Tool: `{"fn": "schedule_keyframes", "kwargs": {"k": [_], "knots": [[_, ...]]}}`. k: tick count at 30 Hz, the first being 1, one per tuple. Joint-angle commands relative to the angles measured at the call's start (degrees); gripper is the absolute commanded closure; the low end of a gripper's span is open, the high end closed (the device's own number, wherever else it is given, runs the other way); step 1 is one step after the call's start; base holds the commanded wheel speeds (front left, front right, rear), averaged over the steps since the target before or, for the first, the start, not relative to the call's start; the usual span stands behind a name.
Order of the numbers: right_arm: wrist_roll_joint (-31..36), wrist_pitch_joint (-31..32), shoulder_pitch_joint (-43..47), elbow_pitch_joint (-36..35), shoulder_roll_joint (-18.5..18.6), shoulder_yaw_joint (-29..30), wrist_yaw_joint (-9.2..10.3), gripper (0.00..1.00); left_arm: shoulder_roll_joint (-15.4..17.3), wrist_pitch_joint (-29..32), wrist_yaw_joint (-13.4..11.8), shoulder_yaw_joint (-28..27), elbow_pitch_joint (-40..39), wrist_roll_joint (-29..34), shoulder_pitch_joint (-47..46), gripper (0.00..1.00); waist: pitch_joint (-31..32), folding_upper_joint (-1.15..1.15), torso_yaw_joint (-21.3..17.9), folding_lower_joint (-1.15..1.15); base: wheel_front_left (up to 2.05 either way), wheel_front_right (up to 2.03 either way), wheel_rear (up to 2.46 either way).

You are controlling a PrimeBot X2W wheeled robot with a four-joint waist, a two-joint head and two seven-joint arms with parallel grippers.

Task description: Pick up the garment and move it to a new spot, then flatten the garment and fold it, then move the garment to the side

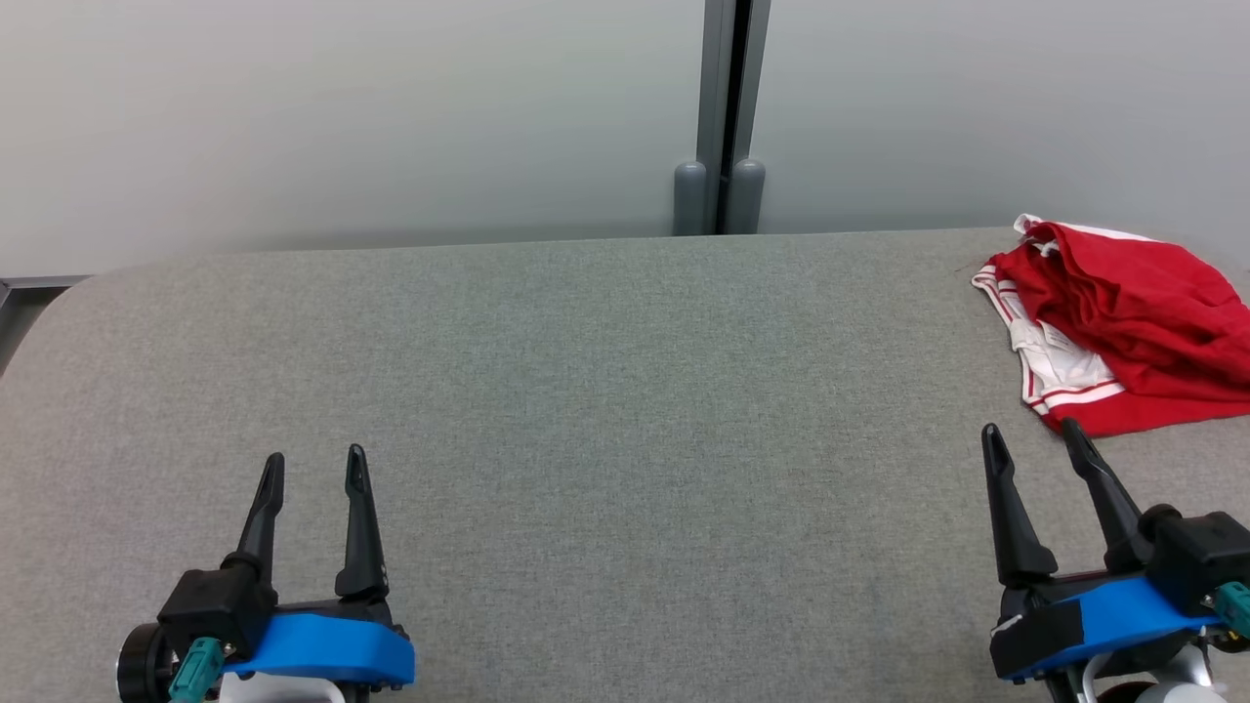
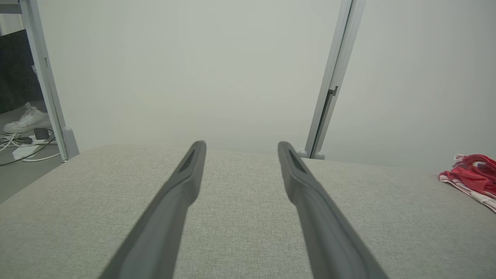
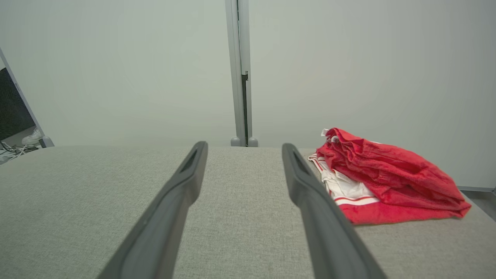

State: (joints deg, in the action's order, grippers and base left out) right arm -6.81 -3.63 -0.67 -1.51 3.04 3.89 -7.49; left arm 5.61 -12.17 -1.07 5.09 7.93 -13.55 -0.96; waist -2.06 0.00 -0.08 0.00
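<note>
- Grey fabric worktop (image 1: 586,391): fills the lower two thirds of the head view.
- Red garment (image 1: 1143,312) with white striped trim: crumpled heap at the right of the frame, near the worktop's far edge.
- Right claw (image 1: 1030,426): lower right, fingers parted, empty, tips just beside the garment's near hem.
- Left claw (image 1: 314,457): lower left, fingers parted, empty, well apart from the garment.
</note>
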Motion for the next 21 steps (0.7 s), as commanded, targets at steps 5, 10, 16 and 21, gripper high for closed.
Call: {"fn": "schedule_keyframes", "kwargs": {"k": [5, 10, 16, 21], "knots": [[-1.4, -0.45, 0.39, 1.15, -0.18, 0.29, -0.03, 0.0, 0.59, 0.22, 0.11, 0.35, -0.29, -0.76, -0.1, 0.0, -0.32, 0.0, -0.02, 0.0, 0.0, 0.0, 0.0], [-2.04, -1.02, -0.15, 2.33, -0.18, 0.62, -0.03, 0.0, 0.72, 0.29, 0.05, 0.46, -0.16, -0.92, -0.65, 0.0, -0.63, 0.0, 0.16, 0.0, 0.0, 0.0, 0.0], [-2.28, -1.07, -0.02, 4.16, -0.14, 0.33, 0.01, 1.0, 0.14, 0.41, 0.12, 0.66, 1.09, -1.37, 0.22, 1.0, -0.71, 0.0, 0.15, 0.0, 0.0, 0.0, 0.0], [-4.94, -0.45, -0.12, 6.15, -0.27, 0.38, 0.01, 1.0, -0.5, 1.07, 0.38, 0.51, 2.87, -3.84, 0.96, 1.0, -0.66, 0.0, 0.15, 0.0, 0.0, 0.0, 0.0]]}}
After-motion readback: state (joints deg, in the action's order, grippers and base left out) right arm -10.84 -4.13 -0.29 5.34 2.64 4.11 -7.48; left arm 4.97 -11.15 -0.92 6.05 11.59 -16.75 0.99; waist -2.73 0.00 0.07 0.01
